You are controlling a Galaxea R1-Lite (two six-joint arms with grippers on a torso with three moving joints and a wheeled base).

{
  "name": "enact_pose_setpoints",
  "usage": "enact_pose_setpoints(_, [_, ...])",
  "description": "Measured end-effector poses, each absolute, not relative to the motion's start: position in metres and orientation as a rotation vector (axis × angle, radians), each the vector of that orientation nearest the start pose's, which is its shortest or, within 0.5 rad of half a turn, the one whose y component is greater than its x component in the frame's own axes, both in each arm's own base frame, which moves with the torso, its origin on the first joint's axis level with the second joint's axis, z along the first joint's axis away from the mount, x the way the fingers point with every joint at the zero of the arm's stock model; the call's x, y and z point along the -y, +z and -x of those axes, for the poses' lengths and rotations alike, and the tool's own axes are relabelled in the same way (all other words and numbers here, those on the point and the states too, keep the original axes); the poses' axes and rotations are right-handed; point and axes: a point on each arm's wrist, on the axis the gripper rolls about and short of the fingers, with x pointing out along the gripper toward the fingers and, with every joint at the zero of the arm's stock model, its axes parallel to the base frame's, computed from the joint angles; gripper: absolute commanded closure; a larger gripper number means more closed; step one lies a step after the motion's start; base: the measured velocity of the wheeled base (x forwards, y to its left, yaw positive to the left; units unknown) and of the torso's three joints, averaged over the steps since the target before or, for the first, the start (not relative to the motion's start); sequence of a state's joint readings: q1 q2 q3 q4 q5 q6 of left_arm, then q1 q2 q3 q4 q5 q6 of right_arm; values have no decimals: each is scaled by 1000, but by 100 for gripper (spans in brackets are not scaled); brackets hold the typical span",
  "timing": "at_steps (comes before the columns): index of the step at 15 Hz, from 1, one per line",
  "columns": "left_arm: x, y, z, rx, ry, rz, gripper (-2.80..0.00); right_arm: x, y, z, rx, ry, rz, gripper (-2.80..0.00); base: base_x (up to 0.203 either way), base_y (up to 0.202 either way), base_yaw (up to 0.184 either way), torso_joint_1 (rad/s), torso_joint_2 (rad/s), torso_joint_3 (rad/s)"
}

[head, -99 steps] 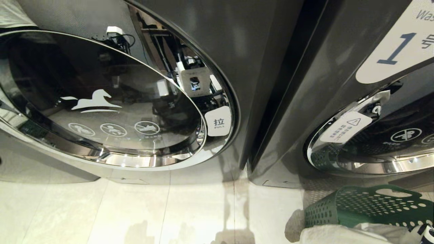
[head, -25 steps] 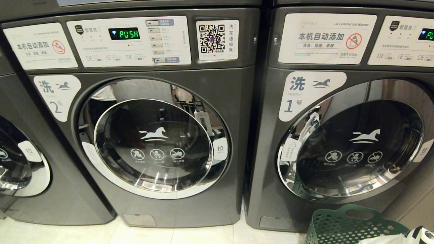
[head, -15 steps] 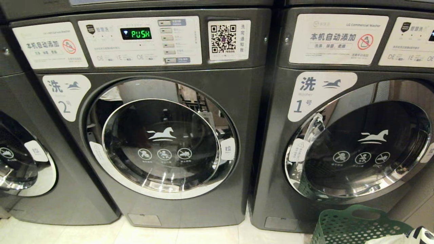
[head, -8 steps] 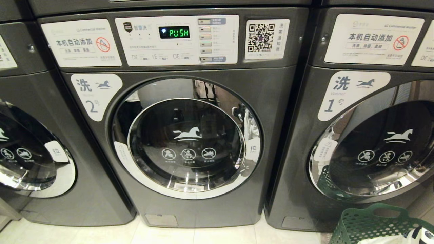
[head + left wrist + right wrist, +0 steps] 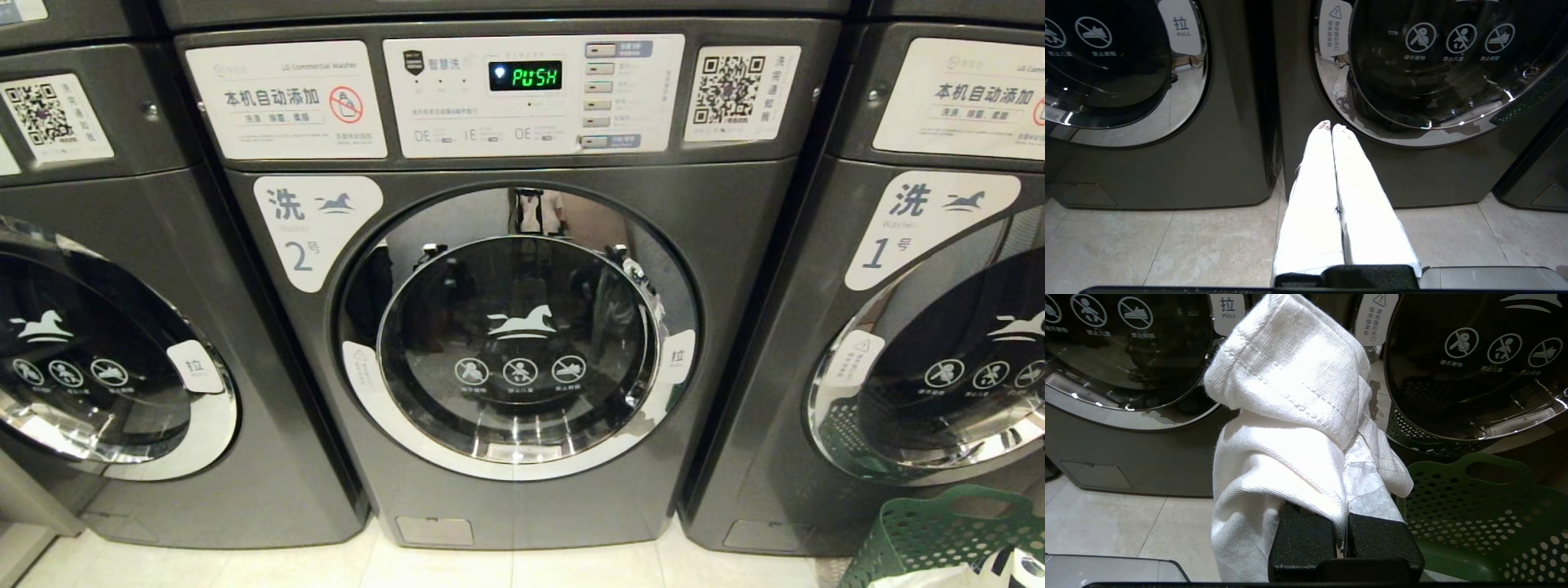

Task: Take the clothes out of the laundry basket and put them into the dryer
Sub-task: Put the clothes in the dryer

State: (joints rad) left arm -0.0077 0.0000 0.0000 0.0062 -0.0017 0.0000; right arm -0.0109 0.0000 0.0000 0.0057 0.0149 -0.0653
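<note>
My right gripper point(image 5: 1341, 441) is shut on a white knit garment point(image 5: 1290, 388) that drapes over its fingers and hides the tips. It hangs beside the green perforated laundry basket point(image 5: 1486, 514), which stands on the floor at the lower right point(image 5: 931, 531) with white cloth point(image 5: 922, 576) at its near edge. My left gripper point(image 5: 1331, 127) is shut and empty, low over the floor tiles. Straight ahead stands the grey front-loading machine numbered 2 point(image 5: 522, 269), with a washer label. Its round door point(image 5: 518, 351) is closed and its display reads PUSH.
Matching grey machines flank it: one on the left point(image 5: 106, 359) and number 1 on the right point(image 5: 939, 327), both with closed doors. A pull tab point(image 5: 678, 357) sits at the right rim of the middle door. Pale floor tiles point(image 5: 245, 567) run along the front.
The whole head view has shifted: machine 2 has slid from the left of the picture to its centre, and the basket has moved towards the right edge. The camera moved, not the things.
</note>
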Motion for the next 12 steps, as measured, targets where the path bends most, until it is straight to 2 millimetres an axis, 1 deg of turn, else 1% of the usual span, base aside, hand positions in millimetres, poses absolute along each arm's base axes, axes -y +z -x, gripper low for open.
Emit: enact_pose_setpoints(12, [0,75,23,-6,-9,0,0,-1,75,23,-6,4,65,0,0,195,-2,3,2,4])
